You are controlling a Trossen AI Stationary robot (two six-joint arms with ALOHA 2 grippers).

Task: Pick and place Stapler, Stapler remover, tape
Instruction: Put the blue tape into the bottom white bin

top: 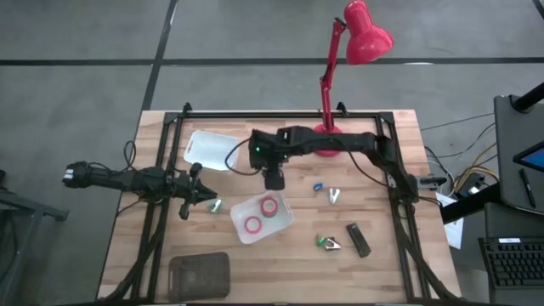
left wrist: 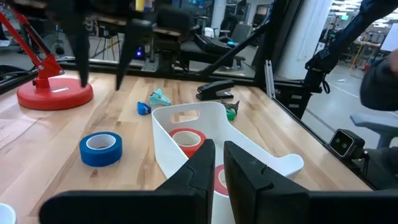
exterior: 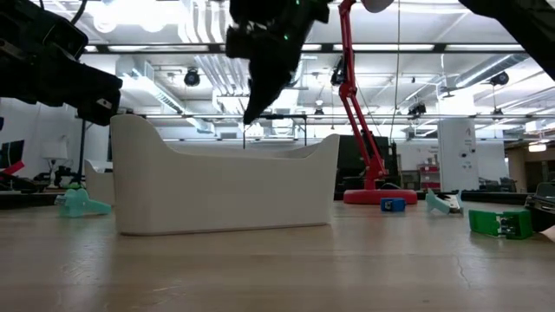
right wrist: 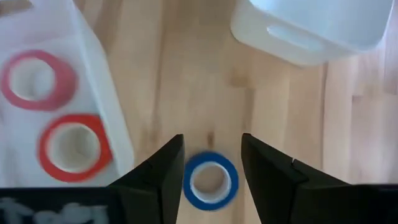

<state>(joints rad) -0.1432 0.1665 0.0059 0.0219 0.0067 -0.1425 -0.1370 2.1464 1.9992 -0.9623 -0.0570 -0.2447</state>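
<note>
The blue tape roll (right wrist: 210, 180) lies flat on the wood and shows again in the left wrist view (left wrist: 101, 148). My right gripper (right wrist: 211, 155) hangs open above it, pointing down, one finger to each side and clear of it (top: 274, 181). A pink roll (top: 269, 206) and a red roll (top: 253, 225) lie in the white tray (top: 285, 223). The black stapler (top: 358, 240) lies flat near the table's right. My left gripper (left wrist: 219, 165) is shut and waits left of the tray (top: 206, 197).
A second white tray (top: 208, 149) sits beyond the right gripper. Small pale clawed pieces (top: 334, 195) (top: 214, 205), a blue bit (top: 317, 186) and a green piece (top: 327, 244) lie about. The red lamp's base (top: 327, 132) stands at the far edge, and a dark tray (top: 200, 274) at the near edge.
</note>
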